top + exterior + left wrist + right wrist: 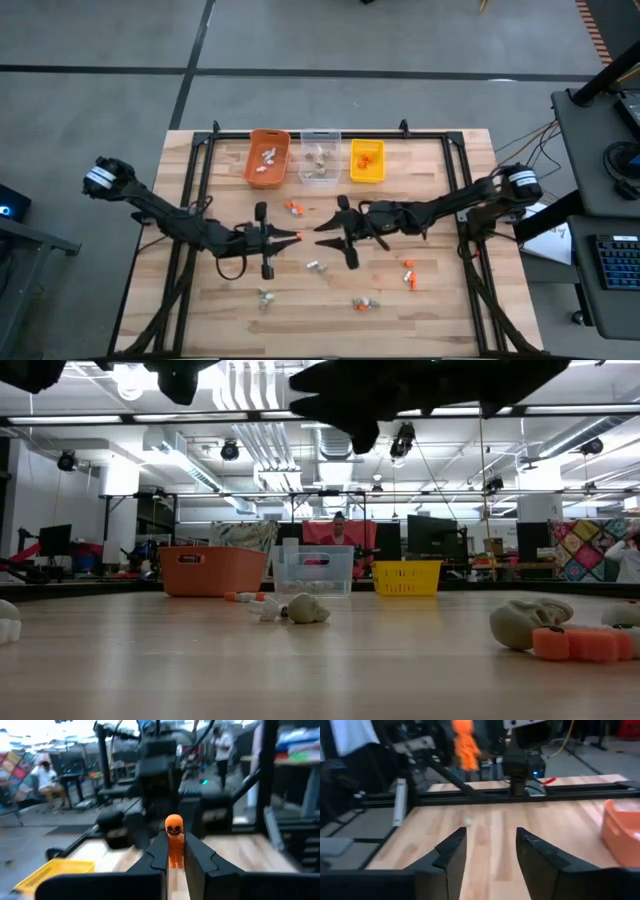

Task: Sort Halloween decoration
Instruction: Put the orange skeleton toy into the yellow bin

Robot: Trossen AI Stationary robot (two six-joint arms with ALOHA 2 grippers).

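Observation:
A small orange Halloween decoration, a figure with a face [174, 826], sits between the fingers of my left gripper [175, 847], above the table's middle [293, 236]. My right gripper [322, 228] faces it from the right, open and holding nothing [490, 840]; its wrist view shows the orange figure [463, 745] farther off. Loose trinkets lie on the wood: orange ones [292, 208] [408, 272], a white one [312, 266], grey ones [265, 296] [308, 609]. My left gripper pinches the orange figure's lower body [175, 854] between its two fingers. The fingers lie level and point toward the table's right. The figure stands upright, its head above the fingertips, lifted clear of the table.
Three bins stand in a row at the far edge: orange [267, 158], clear [320, 156] and yellow [367, 161], each with trinkets inside. A black frame [200, 150] runs around the table. Near the low camera lie a grey skull [528, 622] and an orange piece [578, 644].

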